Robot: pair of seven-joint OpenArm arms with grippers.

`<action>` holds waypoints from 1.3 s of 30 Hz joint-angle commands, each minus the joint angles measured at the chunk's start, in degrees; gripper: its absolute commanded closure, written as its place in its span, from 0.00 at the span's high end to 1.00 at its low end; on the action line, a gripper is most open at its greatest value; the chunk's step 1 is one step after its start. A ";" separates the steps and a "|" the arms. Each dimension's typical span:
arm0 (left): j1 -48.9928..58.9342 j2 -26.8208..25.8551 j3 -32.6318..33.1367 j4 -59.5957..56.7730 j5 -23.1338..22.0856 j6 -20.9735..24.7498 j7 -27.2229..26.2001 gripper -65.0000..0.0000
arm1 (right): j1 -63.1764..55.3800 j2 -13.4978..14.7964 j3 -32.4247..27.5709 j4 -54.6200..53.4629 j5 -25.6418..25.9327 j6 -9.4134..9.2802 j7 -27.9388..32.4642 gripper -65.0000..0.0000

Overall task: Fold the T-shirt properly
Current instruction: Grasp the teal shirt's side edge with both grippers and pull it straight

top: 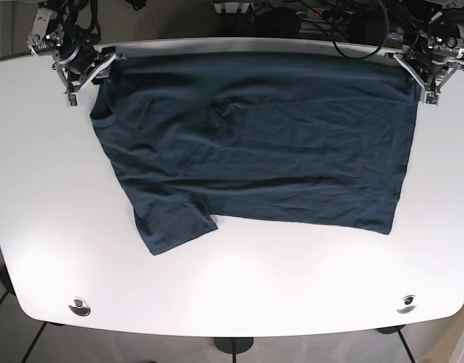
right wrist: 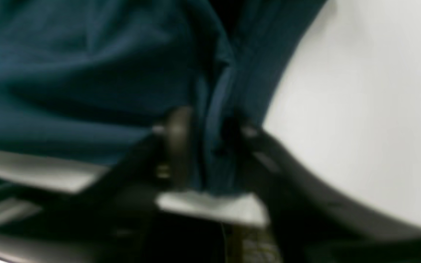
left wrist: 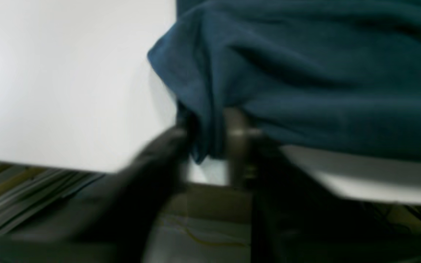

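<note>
- The dark teal T-shirt (top: 255, 151) lies spread on the white bench (top: 239, 295), its long axis running across the base view, with the far edge lying along the bench's far rim.
- One short sleeve (top: 171, 223) points toward the near side of the bench; the neck end is on that view's left, the hem end on its right.
- The cloth is wrinkled, with a bunched fold (top: 217, 121) near the chest.
- The right tool (top: 85, 72) sits at the shirt's far left corner in the base view; in its wrist view the right tool's fingers (right wrist: 175, 138) are open around a gathered ridge of fabric (right wrist: 214, 146) at the bench edge.
- The left tool (top: 425, 72) sits at the far right corner in the base view; its wrist view, though blurred, shows the left tool's fingers (left wrist: 238, 135) open around a hanging corner of cloth (left wrist: 205, 135).
- Two round fittings (top: 79, 306) sit near the bench's front corners.
</note>
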 commanded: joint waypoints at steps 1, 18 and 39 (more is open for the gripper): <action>-0.06 -0.86 -0.27 1.30 -0.29 0.34 -0.84 0.58 | -1.60 0.65 0.49 5.25 0.89 0.06 1.23 0.59; -20.19 -5.17 1.84 2.00 -0.64 0.34 -0.84 0.62 | 25.47 5.04 0.40 -18.93 0.98 -0.46 0.97 0.69; -47.18 -12.11 11.16 -48.02 6.75 6.89 -9.02 0.63 | 27.32 1.61 -0.04 -28.25 0.80 -0.38 1.41 0.03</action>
